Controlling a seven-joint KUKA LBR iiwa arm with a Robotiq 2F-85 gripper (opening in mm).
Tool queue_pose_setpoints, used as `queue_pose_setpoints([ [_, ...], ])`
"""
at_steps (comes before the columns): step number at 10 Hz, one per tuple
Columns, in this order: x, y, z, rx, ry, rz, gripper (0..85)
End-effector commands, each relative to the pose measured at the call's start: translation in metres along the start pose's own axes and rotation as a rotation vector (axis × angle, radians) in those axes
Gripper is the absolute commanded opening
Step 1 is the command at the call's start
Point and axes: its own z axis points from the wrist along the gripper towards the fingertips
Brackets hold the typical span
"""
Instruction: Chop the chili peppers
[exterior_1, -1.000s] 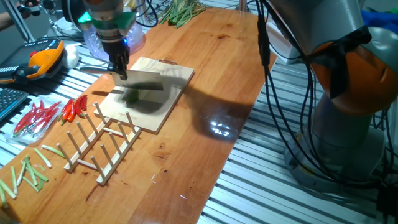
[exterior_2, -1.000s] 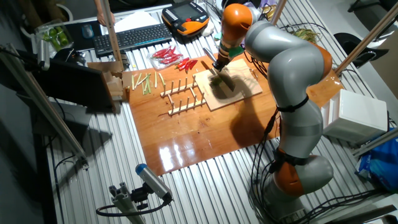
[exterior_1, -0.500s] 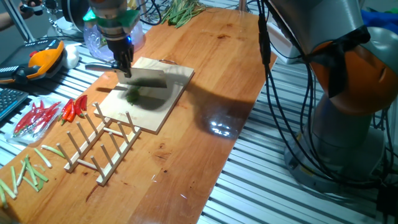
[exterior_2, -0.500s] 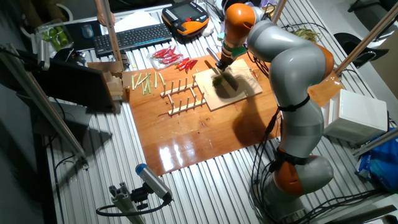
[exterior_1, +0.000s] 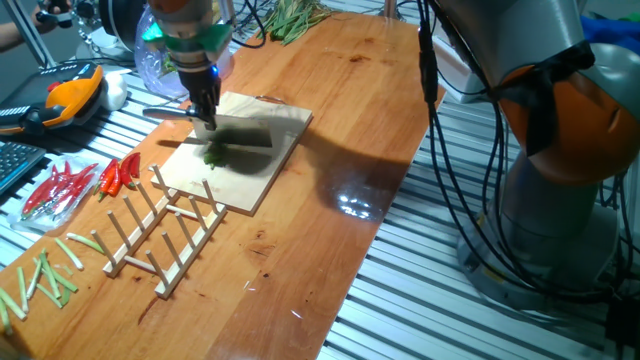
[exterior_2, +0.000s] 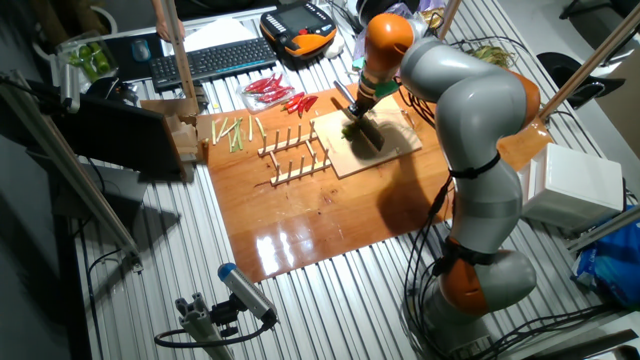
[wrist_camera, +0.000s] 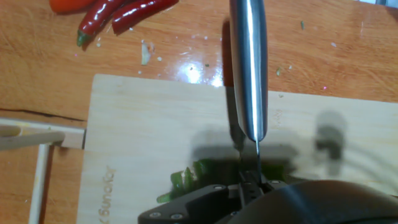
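Observation:
A small green chili pepper (exterior_1: 214, 154) lies on the light wooden cutting board (exterior_1: 262, 172), partly sliced, its cut end showing in the hand view as thin green pieces (wrist_camera: 186, 180). My gripper (exterior_1: 207, 112) stands over the board's far-left part, shut on a knife's blade, next to the handle. The steel blade (wrist_camera: 249, 68) runs edge-on away from the hand, just above the board and beside the chili. In the other fixed view the gripper (exterior_2: 353, 104) sits at the middle of the board's (exterior_2: 392, 148) far edge with the chili (exterior_2: 348, 128) under it. The fingers themselves show at the bottom of the hand view.
A wooden peg rack (exterior_1: 160, 230) lies just in front of the board. Red chilies (exterior_1: 60, 185) and pale green sticks (exterior_1: 40, 275) lie to the left. An orange pendant (exterior_1: 70, 95) and keyboard (exterior_2: 205, 60) are beyond the table edge. The robot base (exterior_1: 560, 180) fills the right.
The gripper and knife have shifted a little to the right and lowered slightly. The green chili shows more clearly below the blade now.

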Motion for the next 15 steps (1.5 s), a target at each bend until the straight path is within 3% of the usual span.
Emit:
queue_pose_setpoints([
  [1,0.002,0.001,0.004,0.001,-0.003,0.002,0.0],
  [4,0.003,0.006,0.008,-0.013,-0.015,0.018,0.0],
  [8,-0.011,0.001,-0.02,-0.029,0.006,-0.003,0.0],
  [11,-0.017,-0.006,-0.027,-0.034,0.01,-0.02,0.0],
  [15,-0.01,-0.012,-0.021,-0.025,-0.031,-0.047,0.0],
])
